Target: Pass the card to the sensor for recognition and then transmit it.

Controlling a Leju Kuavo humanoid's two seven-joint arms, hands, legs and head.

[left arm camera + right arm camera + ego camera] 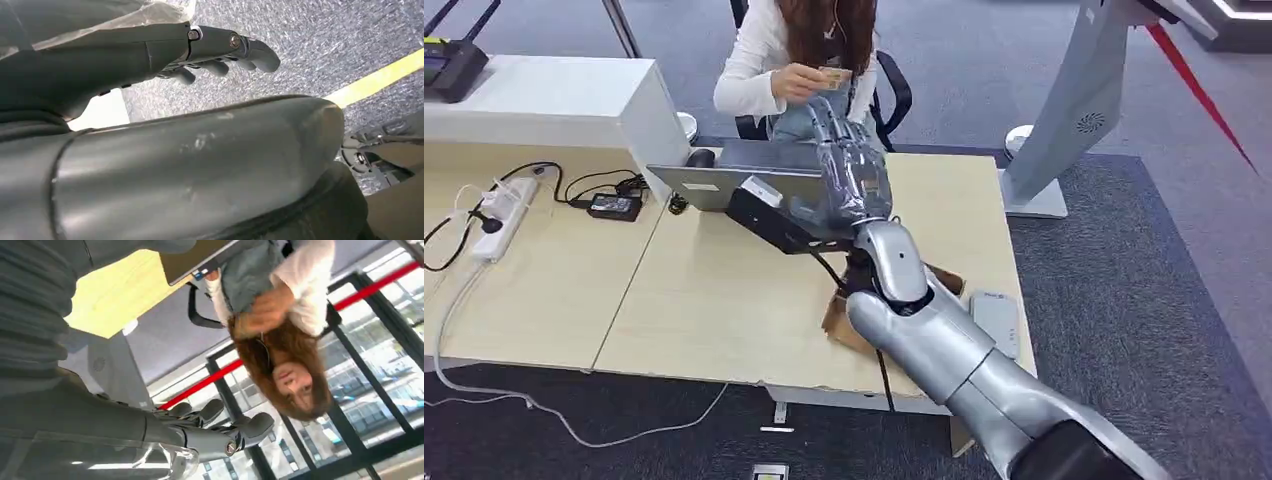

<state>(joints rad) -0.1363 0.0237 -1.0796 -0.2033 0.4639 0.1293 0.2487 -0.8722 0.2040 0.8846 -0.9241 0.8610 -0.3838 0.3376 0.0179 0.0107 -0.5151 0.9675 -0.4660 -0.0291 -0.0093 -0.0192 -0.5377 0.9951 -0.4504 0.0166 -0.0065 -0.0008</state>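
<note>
The card [835, 74] is in the person's hand [796, 84], held up in front of the chest just beyond the tips of your right hand [849, 165], so by the look of things the handover is done and the card has left you. Your right hand is stretched out over the far edge of the table [724, 290], above the laptop [724, 185], fingers [257, 424] apart and holding nothing. To finish well, I'd keep those fingers spread and draw the arm straight back along its own line, lifting clear of the laptop lid and the black sensor box [769, 215] beside your wrist, so nothing catches.

The head view gives you the layout: card, person, table, and the cardboard piece [849, 325] under your forearm. The right wrist view adds what that one cannot, the inside of the hand, bare, with the person [270, 305] beyond it. The left wrist view shows your left hand [220, 50] hanging over grey carpet, fingers loosely curled, nothing in them
</note>
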